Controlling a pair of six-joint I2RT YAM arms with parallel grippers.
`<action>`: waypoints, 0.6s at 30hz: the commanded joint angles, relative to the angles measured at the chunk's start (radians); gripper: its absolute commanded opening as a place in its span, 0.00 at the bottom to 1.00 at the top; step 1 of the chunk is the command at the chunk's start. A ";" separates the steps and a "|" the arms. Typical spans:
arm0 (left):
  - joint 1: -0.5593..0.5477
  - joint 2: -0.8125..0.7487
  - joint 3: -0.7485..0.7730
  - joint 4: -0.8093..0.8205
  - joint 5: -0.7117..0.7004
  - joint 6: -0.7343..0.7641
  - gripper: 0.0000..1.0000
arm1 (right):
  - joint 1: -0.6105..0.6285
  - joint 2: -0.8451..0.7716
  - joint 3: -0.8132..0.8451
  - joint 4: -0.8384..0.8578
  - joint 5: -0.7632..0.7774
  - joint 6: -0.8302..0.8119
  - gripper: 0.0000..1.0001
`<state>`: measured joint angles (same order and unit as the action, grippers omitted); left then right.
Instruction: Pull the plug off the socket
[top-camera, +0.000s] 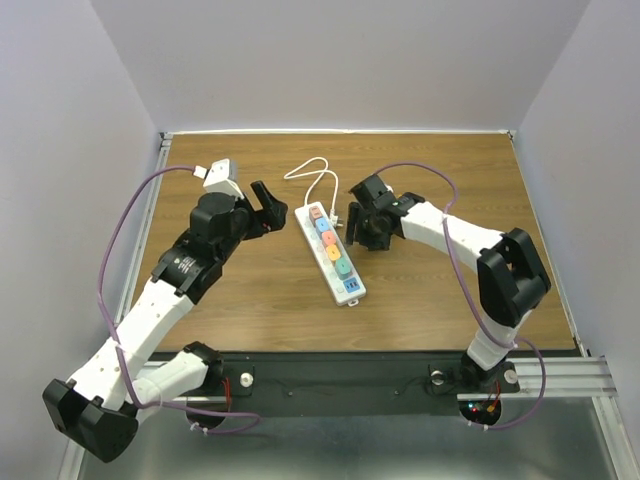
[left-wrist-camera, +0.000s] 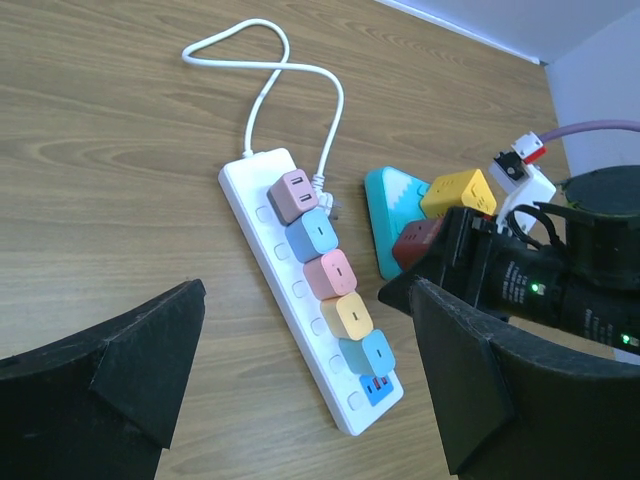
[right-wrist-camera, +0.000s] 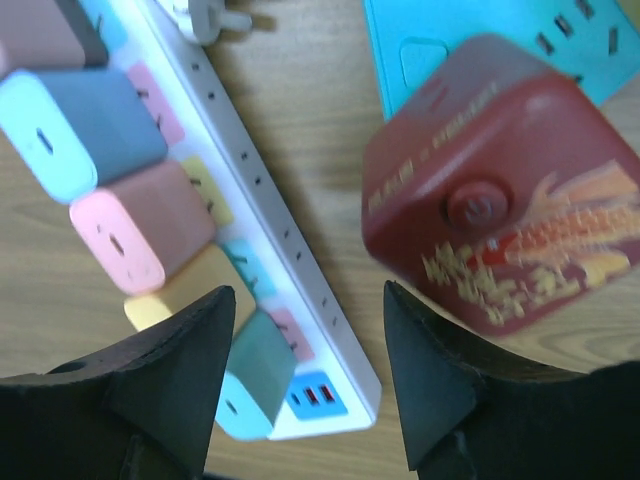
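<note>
White socket (right-wrist-camera: 300, 268) beside dark-red cube (right-wrist-camera: 500, 190)

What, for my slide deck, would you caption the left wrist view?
Open left gripper faces the white power strip, five pastel plugs seated in a row, teal block beside it.

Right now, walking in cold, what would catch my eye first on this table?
The long white power strip in the middle of the wooden table stands out, with a row of five pastel cube plugs stuck in it. Just to its right lies a teal triangular block with a dark red cube and a yellow cube by it. An open claw sits on each side: the left claw and the right claw.
</note>
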<state>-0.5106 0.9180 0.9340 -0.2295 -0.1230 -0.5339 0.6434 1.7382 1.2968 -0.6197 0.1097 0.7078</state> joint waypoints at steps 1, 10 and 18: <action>-0.003 -0.048 -0.015 0.002 -0.047 -0.009 0.95 | -0.016 0.041 0.070 0.029 0.054 0.018 0.65; -0.003 -0.087 -0.044 -0.022 -0.063 -0.018 0.95 | -0.238 0.107 0.151 0.032 0.050 -0.094 0.62; -0.003 0.002 -0.083 0.015 0.014 0.023 0.95 | -0.402 0.282 0.432 0.008 0.004 -0.250 0.63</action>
<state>-0.5106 0.8711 0.8700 -0.2588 -0.1543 -0.5415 0.2855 1.9678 1.6028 -0.6273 0.1249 0.5610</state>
